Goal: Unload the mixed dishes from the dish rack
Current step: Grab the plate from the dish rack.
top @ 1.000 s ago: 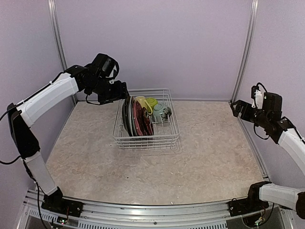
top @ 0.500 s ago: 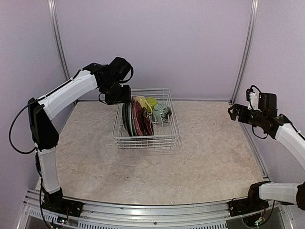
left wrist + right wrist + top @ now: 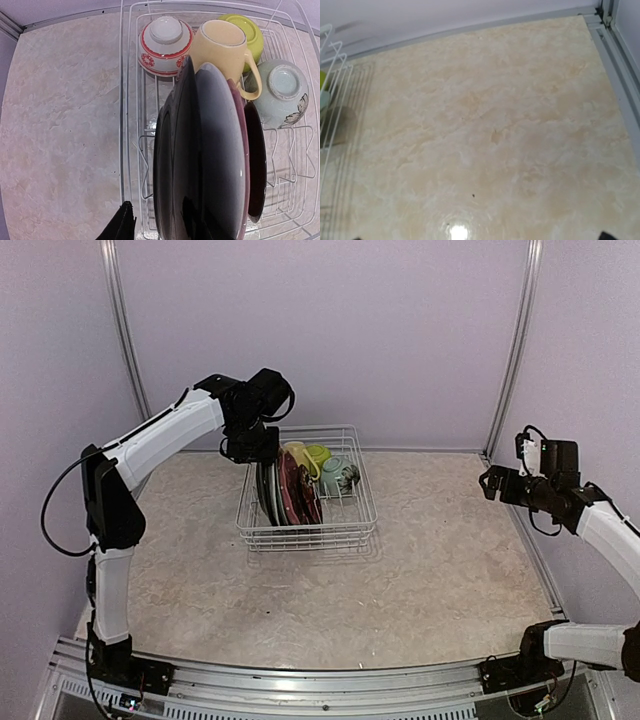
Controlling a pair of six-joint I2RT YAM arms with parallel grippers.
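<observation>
The white wire dish rack (image 3: 305, 536) stands at the middle back of the table. In it, several plates (image 3: 287, 490) stand on edge at the left. A pale yellow mug (image 3: 298, 454), a lime green bowl (image 3: 318, 452) and a pale green bowl (image 3: 337, 477) sit at the right. My left gripper (image 3: 258, 448) is closing on the plates' rear rim. In the left wrist view one fingertip (image 3: 123, 222) shows beside the rack's left wall (image 3: 127, 100), left of the dark plates (image 3: 175, 165). The other finger is hard to make out against them. My right gripper (image 3: 491, 481) is open and empty in the air at the far right.
The left wrist view also shows the mug (image 3: 220, 47), an upturned red-and-white bowl (image 3: 165, 42), the lime green bowl (image 3: 250, 30) and the pale green bowl (image 3: 282, 92). The rack's edge (image 3: 332, 90) shows at the left of the right wrist view. Walls enclose the table (image 3: 440, 560).
My left arm has come down to the plates' rear end. My right gripper has shifted slightly left and down.
</observation>
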